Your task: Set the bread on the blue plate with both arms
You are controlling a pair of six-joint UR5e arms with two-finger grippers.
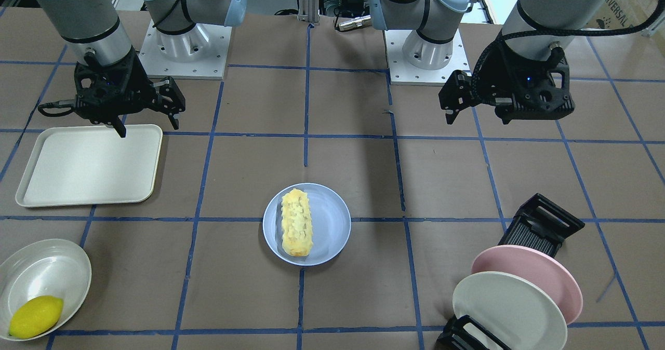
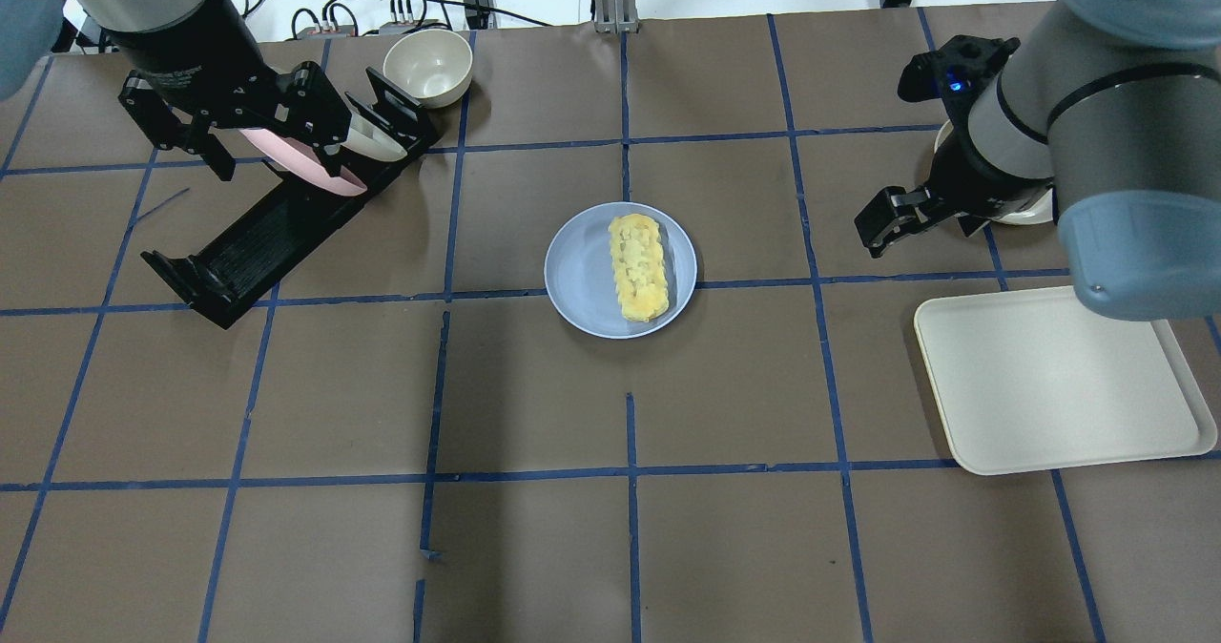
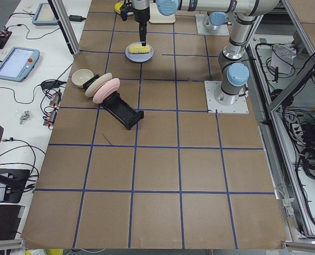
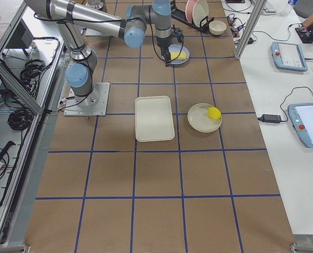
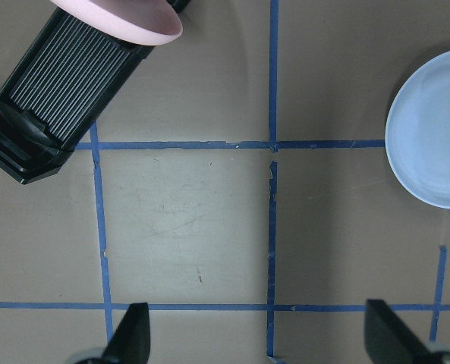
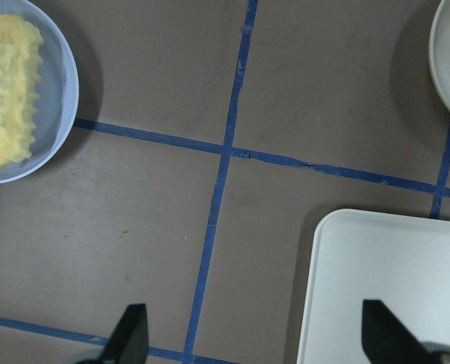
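The bread (image 1: 296, 222), an oblong golden loaf with a crumbly topping, lies on the blue plate (image 1: 332, 225) at the table's middle; both show in the overhead view, bread (image 2: 638, 266) and plate (image 2: 577, 271). My left gripper (image 2: 277, 161) is open and empty, above bare table beside the dish rack, well to the plate's side. The left wrist view shows its spread fingertips (image 5: 130, 337) over bare table, with the plate (image 5: 426, 144) at the right edge. My right gripper (image 2: 882, 223) is open and empty, beside the tray. The right wrist view shows bread (image 6: 4, 91) and plate (image 6: 58, 91) at upper left.
A cream tray (image 2: 1059, 376) lies under the right arm. A white bowl (image 1: 44, 277) holds a lemon (image 1: 35, 316). A black dish rack (image 1: 540, 225) holds a pink plate (image 1: 545, 272) and a cream-white plate (image 1: 506, 308). A small bowl (image 2: 427, 66) stands behind the rack.
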